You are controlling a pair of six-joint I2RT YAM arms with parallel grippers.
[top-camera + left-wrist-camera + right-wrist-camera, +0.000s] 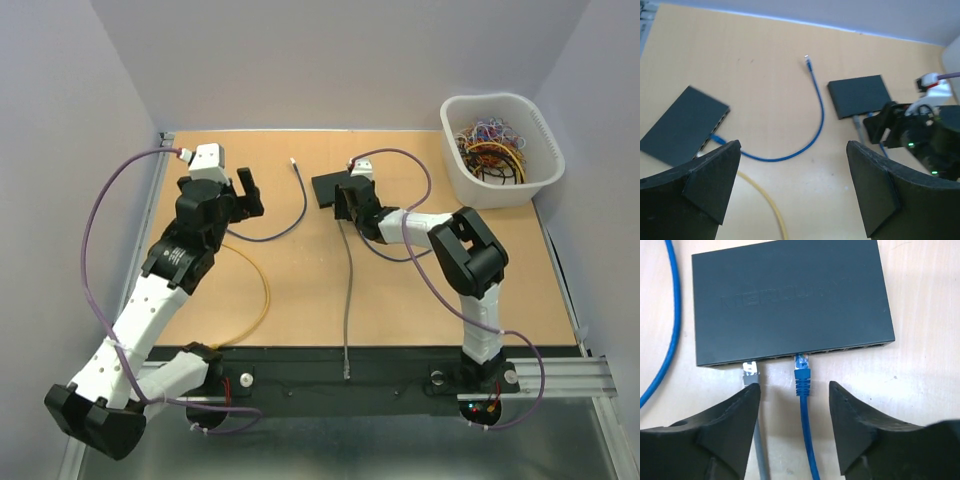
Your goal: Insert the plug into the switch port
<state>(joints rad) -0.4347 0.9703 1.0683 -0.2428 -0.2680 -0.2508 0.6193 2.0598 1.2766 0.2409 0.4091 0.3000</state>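
Plug point(801, 365): It is small and blue. Its tip sits at a port on the front edge of the switch, between my right fingers. I cannot tell if it is pushed all the way in.
Worktop point(300, 300): It is brown and flat. All the things lie on it.
Bin point(462, 175): It is white and sits at the far right corner. A tangle of coloured wires is inside.
Left hand point(792, 190): It is open wide and holds nothing. It hangs above the left side of the worktop, well apart from the plug.
Right hand point(794, 390): It is open, but not wide, and holds nothing. One finger is on each side of the plug's blue wire.
Switch point(790, 300): A flat black box, just in front of my right hand.
Second switch point(682, 125): Another flat black box, below my left hand.
Long blue cable point(823, 112): One end goes into the second switch. It bends round, and its other end lies loose on the worktop.
Grey cable point(348, 300): Its plug sits in a port just beside the blue plug. It runs back toward me.
Yellow cable point(262, 290): It curves along the left side, near my left arm.
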